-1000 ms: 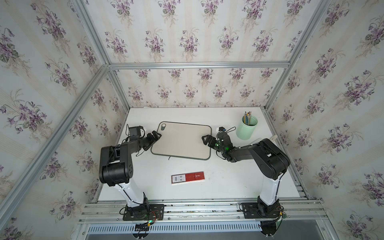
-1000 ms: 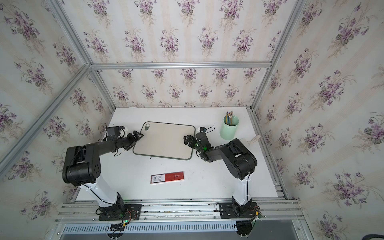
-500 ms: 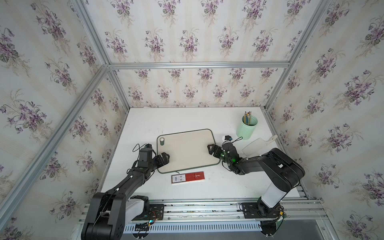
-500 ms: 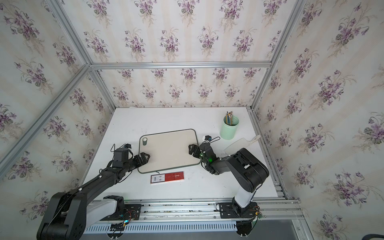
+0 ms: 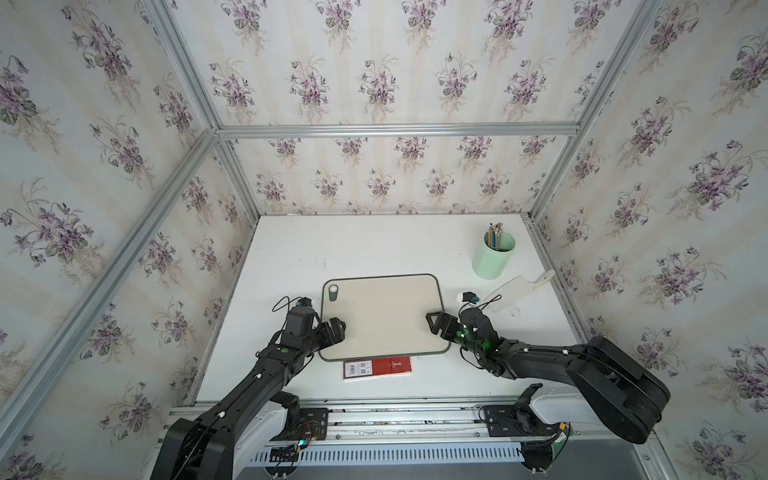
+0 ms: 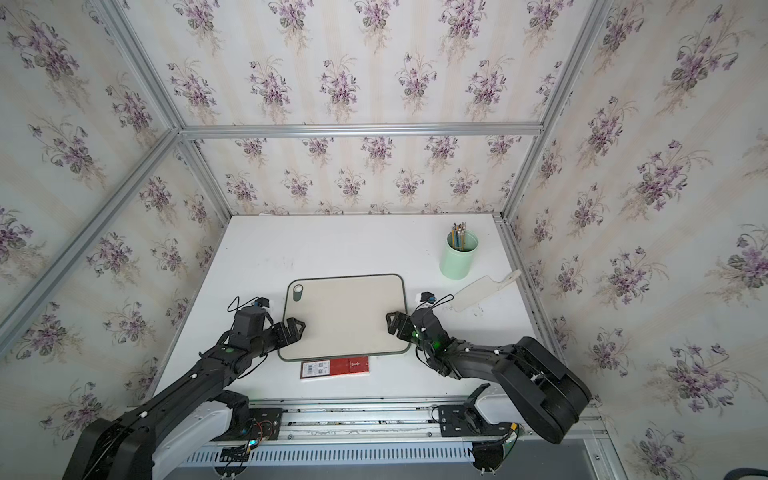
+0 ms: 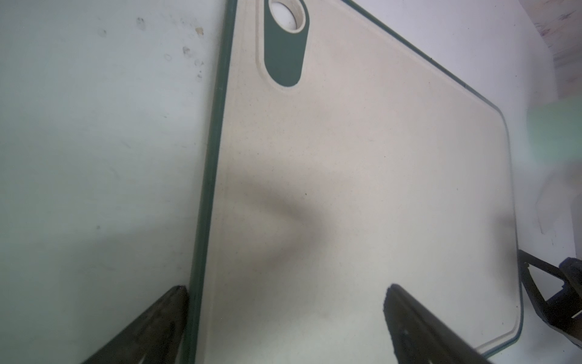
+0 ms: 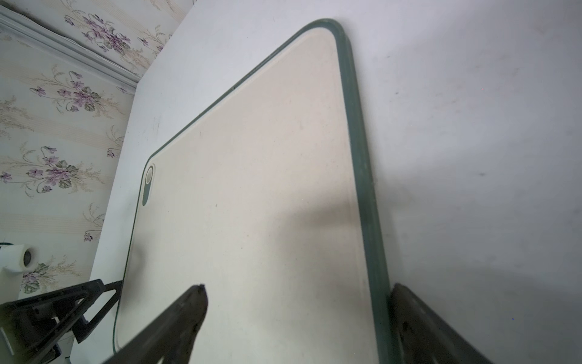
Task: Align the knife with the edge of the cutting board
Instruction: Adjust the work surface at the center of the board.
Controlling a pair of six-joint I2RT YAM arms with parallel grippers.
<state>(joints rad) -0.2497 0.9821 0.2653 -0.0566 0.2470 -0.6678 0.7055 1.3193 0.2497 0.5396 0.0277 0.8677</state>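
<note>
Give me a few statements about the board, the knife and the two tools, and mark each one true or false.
1. The knife lies on the cutting board. False: it lies on the table, to the board's right, by the green cup.
2. The left tool and right tool are both open, one at each side edge of the board. True.
3. The red-and-white box sits on the board. False: it lies on the table by the board's near edge.
4. The cup holds pencils. True.

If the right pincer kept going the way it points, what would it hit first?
Most likely the cutting board. The open right pincer straddles its rim, half over the beige face. How close it is to that surface, I cannot tell.
</note>
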